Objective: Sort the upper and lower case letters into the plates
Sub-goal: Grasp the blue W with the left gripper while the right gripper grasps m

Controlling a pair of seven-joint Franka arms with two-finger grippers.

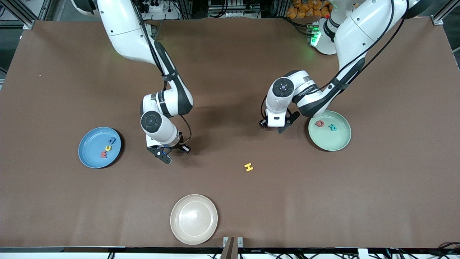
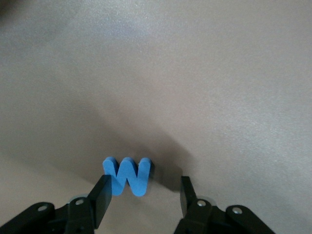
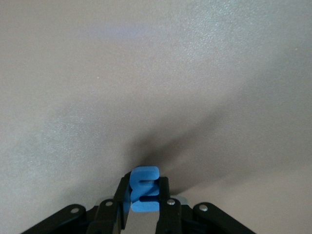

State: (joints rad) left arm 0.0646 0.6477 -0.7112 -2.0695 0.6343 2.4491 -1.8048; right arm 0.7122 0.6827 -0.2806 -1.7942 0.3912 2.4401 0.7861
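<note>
**Front view: both grippers low on the table, between the plates**

Cream-white plate [image 1: 194, 219] nearest the camera, empty. Yellow letter H [image 1: 248, 167] flat on the brown table [image 1: 54, 201], farther back. Right gripper [image 3: 144, 196] down at the table beside the blue plate [image 1: 86, 158], fingers pinched tight on a small blue letter [image 3: 144, 187]. Blue plate holding three letters [image 1: 107, 146]. Left gripper [image 2: 144, 195] beside the mint green plate [image 1: 339, 142], fingers apart on either side of a blue W [image 2: 129, 175], one finger touching it, the other clear. Mint green plate holding two letters [image 1: 326, 125].
</note>
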